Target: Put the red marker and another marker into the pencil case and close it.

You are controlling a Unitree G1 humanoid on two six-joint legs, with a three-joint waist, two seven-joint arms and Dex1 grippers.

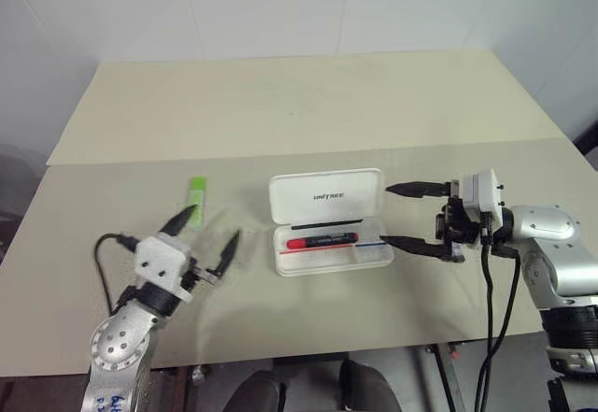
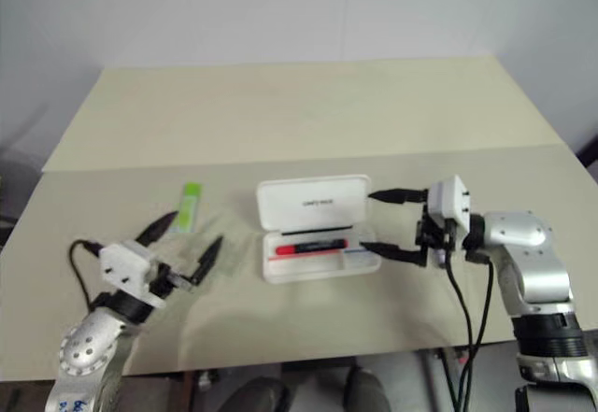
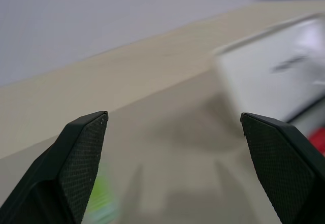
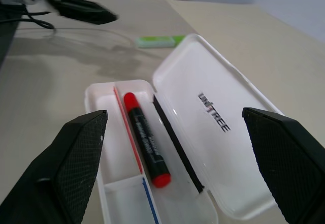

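White plastic is lying open at the middle of the beige table (image 1: 280, 104): the case (image 1: 329, 221) is resting with its lid (image 1: 327, 194) folded back flat on the far side, logo showing, and its tray on the near side. The red marker (image 1: 321, 240) is lying lengthwise inside the tray, red cap pointing left, alongside a red-and-blue line. The green marker (image 1: 197, 201) is sitting on the table well left of the case, pointing near to far.

Left of the case, the left gripper (image 1: 207, 233) is hovering near the table's near edge with its two black fingers spread wide apart and nothing between them; the green marker is lying just beyond its left fingertip. On the right, the right gripper (image 1: 405, 216) is pointing leftward at the case's right end, fingers likewise standing wide apart and holding nothing, one tip level with the lid, the other level with the tray, both just beside the case's right end.
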